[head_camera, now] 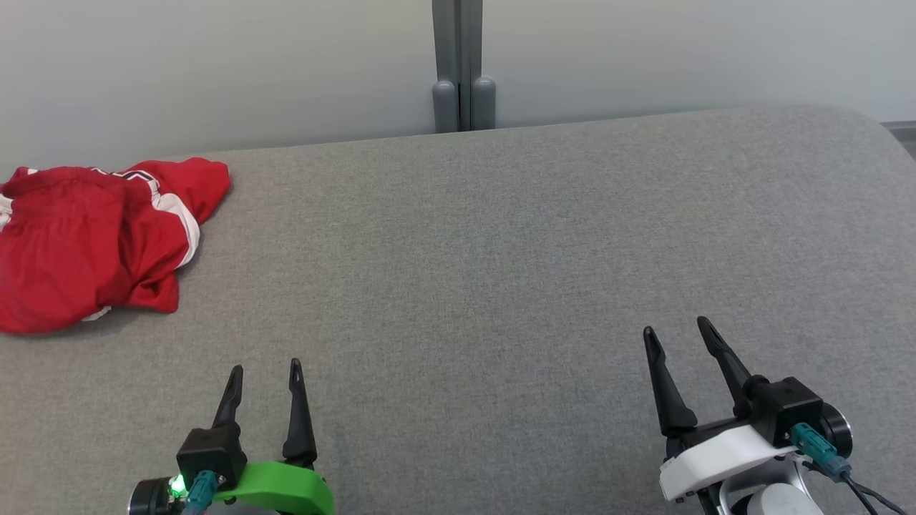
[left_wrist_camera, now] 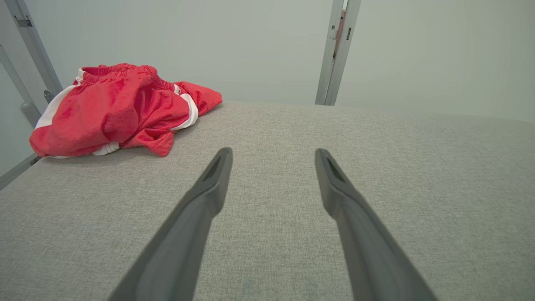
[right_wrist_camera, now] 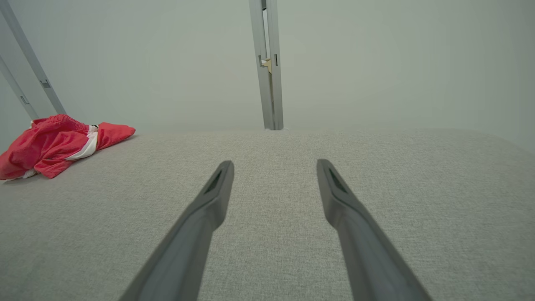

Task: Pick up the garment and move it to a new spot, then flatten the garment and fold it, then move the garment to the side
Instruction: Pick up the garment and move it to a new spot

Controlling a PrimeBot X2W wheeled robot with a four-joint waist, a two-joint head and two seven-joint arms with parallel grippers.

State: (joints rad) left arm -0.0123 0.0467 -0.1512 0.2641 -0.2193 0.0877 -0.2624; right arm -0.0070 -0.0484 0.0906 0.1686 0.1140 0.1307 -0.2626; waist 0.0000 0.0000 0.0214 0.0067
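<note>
The garment (head_camera: 93,243) is a pair of red shorts with white side stripes, crumpled in a heap at the far left of the grey fabric surface (head_camera: 501,272). It lies ahead and to the left in the left wrist view (left_wrist_camera: 121,108) and far left in the right wrist view (right_wrist_camera: 58,144). My left gripper (head_camera: 265,370) hovers open near the front edge, well short of the garment, with nothing between its fingers. My right gripper (head_camera: 676,325) is open too, at the lower right, far from the garment. Both pairs of jaws stand wide over bare fabric (left_wrist_camera: 271,152) (right_wrist_camera: 273,163).
A pale wall runs behind the surface, with a grey vertical post (head_camera: 458,64) at its middle. Slanted grey frame bars (left_wrist_camera: 29,46) stand behind the garment at the left. The surface curves down at the far right corner (head_camera: 873,136).
</note>
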